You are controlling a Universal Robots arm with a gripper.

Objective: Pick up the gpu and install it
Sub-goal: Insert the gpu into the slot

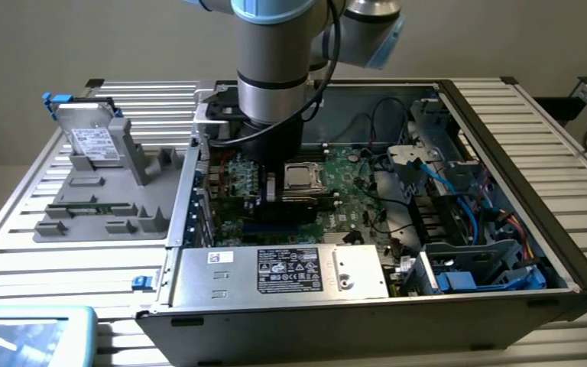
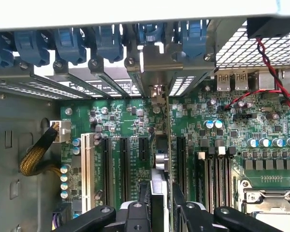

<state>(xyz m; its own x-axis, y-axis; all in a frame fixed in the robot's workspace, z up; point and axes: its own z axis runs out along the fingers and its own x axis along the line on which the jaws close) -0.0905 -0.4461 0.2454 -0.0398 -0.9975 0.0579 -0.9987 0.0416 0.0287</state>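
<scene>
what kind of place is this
Probably a robotics test bench for PC assembly: an open computer case lies on a slatted metal table, a grey parts fixture sits beside it, and the hand holds the gpu at the motherboard.

Gpu (image 2: 162, 145) upright and edge-on, thin dark card among the black motherboard slots (image 2: 122, 164)

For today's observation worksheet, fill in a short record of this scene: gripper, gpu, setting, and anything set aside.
gripper: shut on the gpu, inside the open computer case
gpu: on edge over expansion slots on the motherboard, bracket end toward the rear openings
seated in slot: cannot tell
set aside: drive standing in grey tray, exterior view's left
</scene>
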